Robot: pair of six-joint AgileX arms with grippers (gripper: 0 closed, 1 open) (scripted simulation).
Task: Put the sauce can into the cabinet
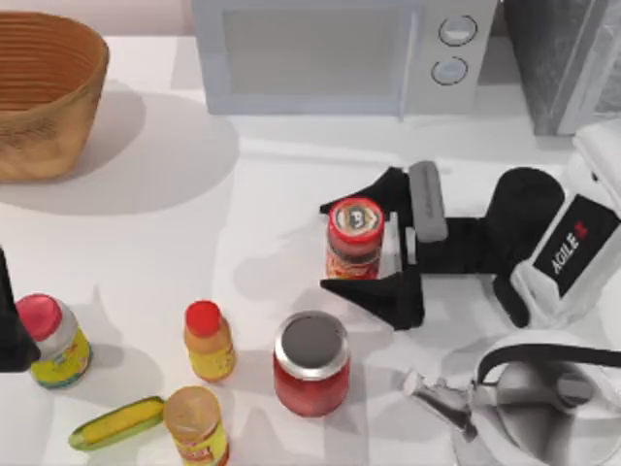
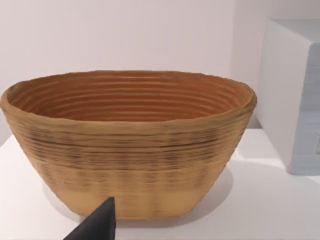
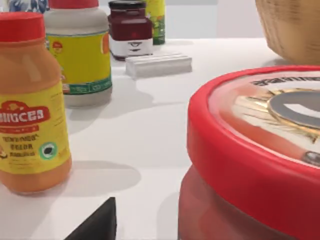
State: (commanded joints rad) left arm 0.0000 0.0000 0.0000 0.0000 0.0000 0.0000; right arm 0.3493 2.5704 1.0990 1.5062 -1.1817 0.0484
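Right gripper (image 1: pixel 374 239) around the sauce can (image 1: pixel 355 238)
You see its fingers spread open either side, not clearly touching; left arm parked at the left edge.

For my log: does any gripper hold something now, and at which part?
Nothing is held: the right gripper is open, its fingers either side of the sauce can, at its body.

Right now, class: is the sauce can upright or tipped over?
Upright: the sauce can stands on the table, round top facing up, between the right tool's open fingers.
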